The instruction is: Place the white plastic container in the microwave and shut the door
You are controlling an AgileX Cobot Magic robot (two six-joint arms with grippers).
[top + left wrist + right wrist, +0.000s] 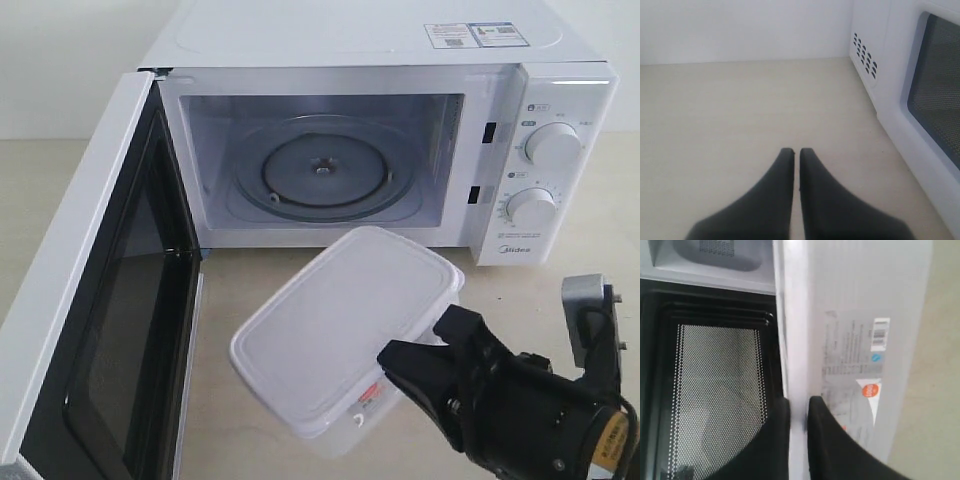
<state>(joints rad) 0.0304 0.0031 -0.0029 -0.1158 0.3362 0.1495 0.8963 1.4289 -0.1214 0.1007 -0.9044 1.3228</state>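
Note:
My right gripper (415, 352) is shut on the rim of the white plastic container (345, 325), holding it tilted above the table in front of the microwave (380, 130). In the right wrist view the gripper (799, 405) pinches the lid edge, with the container (860, 315) and its red-and-white label beside it. The door (95, 330) stands wide open at the left, its dark window facing inward. The glass turntable (322, 168) lies bare inside. My left gripper (796, 152) is shut on nothing, low over the table outside the door (935, 110).
Two round dials (552, 145) sit on the microwave's right panel. Stickers (475, 35) lie on its top. The beige table (740, 110) stretches to a white wall behind the left gripper. Vent holes (865, 56) mark the microwave's side.

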